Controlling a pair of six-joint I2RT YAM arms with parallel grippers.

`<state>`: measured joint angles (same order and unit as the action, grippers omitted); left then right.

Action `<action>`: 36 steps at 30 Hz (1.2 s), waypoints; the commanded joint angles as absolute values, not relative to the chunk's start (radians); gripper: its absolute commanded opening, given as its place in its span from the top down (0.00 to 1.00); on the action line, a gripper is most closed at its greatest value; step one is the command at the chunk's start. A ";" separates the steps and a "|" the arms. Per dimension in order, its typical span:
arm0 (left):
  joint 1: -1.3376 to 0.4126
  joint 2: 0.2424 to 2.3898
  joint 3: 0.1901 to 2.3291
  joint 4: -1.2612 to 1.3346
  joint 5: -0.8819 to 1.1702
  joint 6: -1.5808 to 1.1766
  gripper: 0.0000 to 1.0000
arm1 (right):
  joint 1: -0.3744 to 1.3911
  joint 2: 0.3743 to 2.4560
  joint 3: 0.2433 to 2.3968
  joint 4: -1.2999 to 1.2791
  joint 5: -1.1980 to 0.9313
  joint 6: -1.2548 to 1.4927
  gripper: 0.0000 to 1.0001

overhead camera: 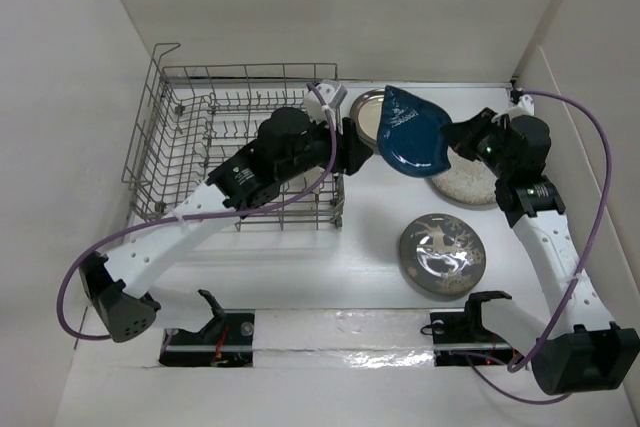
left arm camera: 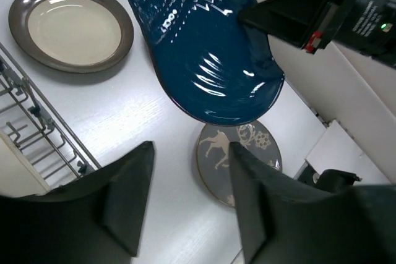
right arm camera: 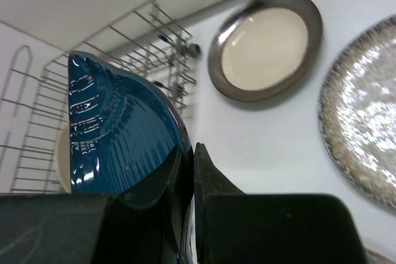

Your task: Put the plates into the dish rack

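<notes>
Right gripper (overhead camera: 455, 142) pinches the rim of the dark blue leaf-shaped dish (overhead camera: 410, 132), lifted and tilted just right of the dish rack (overhead camera: 245, 72). Left gripper (overhead camera: 358, 142), jaws apart and holding nothing, sits at the rack's right side, facing the dish. Brown-rimmed beige plate (overhead camera: 364, 112) lies flat beside the rack.

The white table (overhead camera: 340, 277) bears a rack (overhead camera: 190, 137) beside the left gripper (overhead camera: 358, 147), with a brown-rimmed plate (overhead camera: 365, 115) just beyond. A speckled plate (overhead camera: 465, 185) lies under the right gripper (overhead camera: 455, 142), a grey plate (overhead camera: 442, 254) nearby.
</notes>
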<state>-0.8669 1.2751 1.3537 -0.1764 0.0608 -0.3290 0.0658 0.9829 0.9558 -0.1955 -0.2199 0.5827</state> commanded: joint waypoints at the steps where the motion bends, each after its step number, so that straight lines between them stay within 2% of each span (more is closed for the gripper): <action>1: -0.868 1.299 1.436 -0.150 0.061 -0.356 0.49 | 0.066 0.999 1.061 -0.011 -0.298 0.675 1.00; 2: -0.868 1.330 1.445 -0.156 0.049 -0.354 0.44 | 0.066 1.008 1.077 0.023 -0.311 0.693 1.00; 5: -0.868 1.383 1.480 -0.155 0.034 -0.353 0.37 | 0.066 1.029 1.092 0.063 -0.342 0.725 1.00; 8: -0.868 1.431 1.509 -0.143 0.022 -0.356 0.34 | 0.075 1.040 1.094 0.096 -0.362 0.755 1.00; 12: -0.868 1.497 1.551 -0.149 -0.032 -0.344 0.34 | 0.097 1.043 1.091 0.118 -0.376 0.772 1.00; 18: -0.868 1.545 1.571 -0.126 -0.061 -0.333 0.41 | 0.117 1.039 1.051 0.169 -0.393 0.804 1.00; 19: -0.868 1.543 1.569 -0.123 -0.067 -0.333 0.45 | 0.126 1.034 1.049 0.172 -0.391 0.805 1.00; 20: -0.868 1.539 1.569 -0.120 -0.071 -0.333 0.63 | 0.126 1.035 1.042 0.173 -0.384 0.804 1.00; 22: -0.868 1.520 1.552 -0.107 -0.083 -0.334 0.80 | 0.146 1.034 1.031 0.183 -0.383 0.804 1.00; 23: -0.868 1.499 1.543 -0.094 -0.103 -0.334 0.93 | 0.146 1.038 1.025 0.187 -0.385 0.807 1.00; 24: -0.868 1.488 1.531 -0.089 -0.113 -0.334 0.98 | 0.159 1.042 1.011 0.199 -0.388 0.808 1.00; 27: -0.868 1.436 1.522 -0.086 -0.136 -0.319 1.00 | 0.189 1.054 0.971 0.236 -0.403 0.821 1.00; 29: -0.868 1.390 1.517 -0.100 -0.164 -0.301 1.00 | 0.216 1.060 0.959 0.253 -0.410 0.822 0.92; 30: -0.868 1.372 1.517 -0.107 -0.188 -0.293 1.00 | 0.216 1.069 0.956 0.261 -0.414 0.819 0.86; 31: -0.868 1.358 1.517 -0.113 -0.201 -0.287 1.00 | 0.233 1.074 0.956 0.265 -0.419 0.816 0.73; 34: -0.835 1.302 1.528 -0.155 -0.219 -0.267 1.00 | 0.267 1.103 0.974 0.285 -0.454 0.811 0.56; 36: -0.795 1.258 1.528 -0.169 -0.167 -0.288 1.00 | 0.294 1.120 0.989 0.291 -0.477 0.807 0.52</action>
